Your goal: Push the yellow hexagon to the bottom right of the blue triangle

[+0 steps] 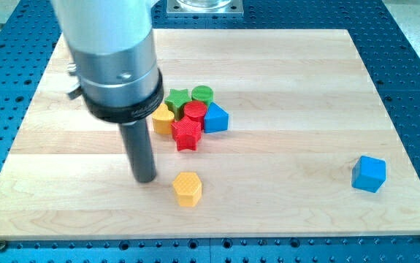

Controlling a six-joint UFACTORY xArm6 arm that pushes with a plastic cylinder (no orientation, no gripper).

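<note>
Pale wooden board (283, 88) lies on a blue perforated table (414, 66); no containers show. I carry no pincer, only a dark rod; my tip (146, 180) rests on the board just left of the yellow hexagon (188, 188), apart from it. That hexagon sits flat near the view's bottom, with no clear long axis. Above it cluster a blue triangle (216, 117), red star (186, 134), red cylinder (194, 112), yellow block (163, 119), green star (177, 98) and green cylinder (202, 93). A blue cube (369, 174) stands well apart at the view's right.
</note>
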